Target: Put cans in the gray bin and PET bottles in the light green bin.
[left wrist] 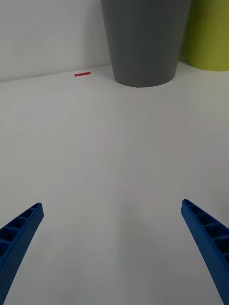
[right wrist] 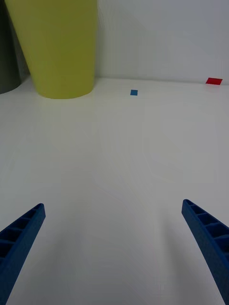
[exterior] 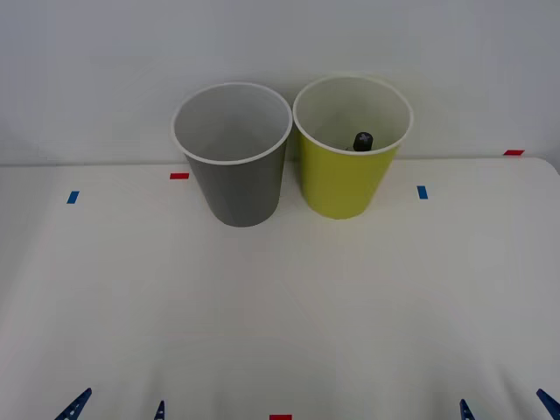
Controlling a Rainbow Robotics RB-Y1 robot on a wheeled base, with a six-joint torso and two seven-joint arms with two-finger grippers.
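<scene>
At the worktop's far edge the PET bottle (exterior: 362,140) sits inside the light green bin (exterior: 343,188), so both tools, left tool (left wrist: 112,248) and right tool (right wrist: 113,248), should hold wide and empty at the near edge.

The front camera looks forward and down from above the arms, taking in only part of the white table (exterior: 280,306). Each wrist camera sits low, near the tabletop, looking ahead past its own spread blue fingers. All three views share the tapered gray bin (exterior: 236,179) and the yellow-green bin (exterior: 343,179) standing ahead of both grippers.
</scene>
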